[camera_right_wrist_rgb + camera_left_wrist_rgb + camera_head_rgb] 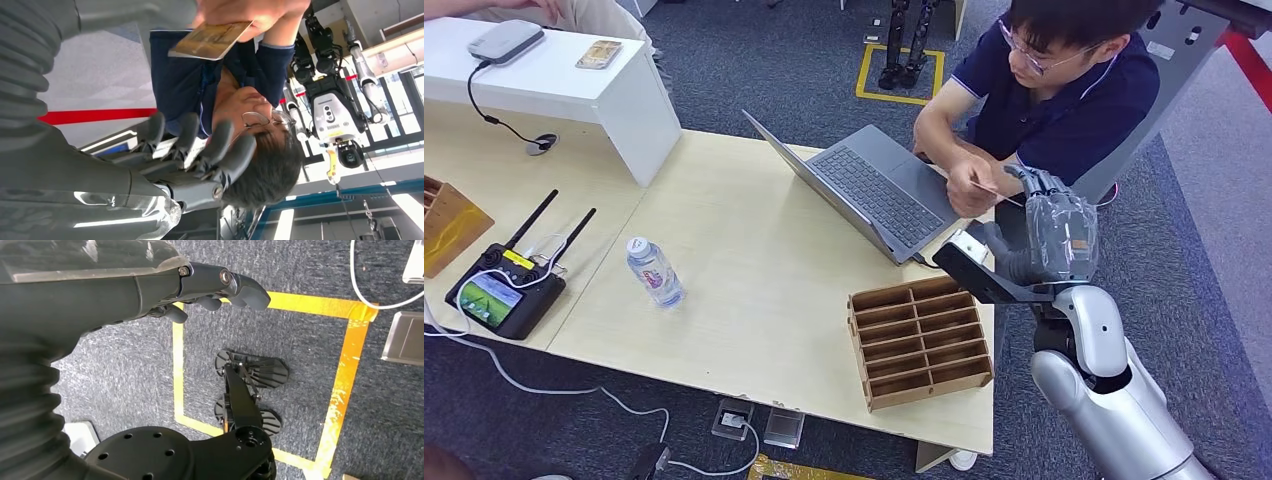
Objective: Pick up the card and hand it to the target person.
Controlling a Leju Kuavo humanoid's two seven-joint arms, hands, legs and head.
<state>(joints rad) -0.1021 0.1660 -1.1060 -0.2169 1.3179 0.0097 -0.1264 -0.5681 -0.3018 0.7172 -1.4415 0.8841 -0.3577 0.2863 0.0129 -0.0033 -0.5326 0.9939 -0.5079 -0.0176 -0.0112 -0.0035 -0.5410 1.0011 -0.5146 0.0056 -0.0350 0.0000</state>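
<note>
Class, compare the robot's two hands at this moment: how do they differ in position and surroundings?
The right hand is raised beside the wooden table's edge, next to the seated person's hand that holds the tan card; the left hand hangs over grey carpet with yellow tape. The right hand's fingers are apart; the left hand's are extended, only slightly bent. Both hold nothing.
</note>
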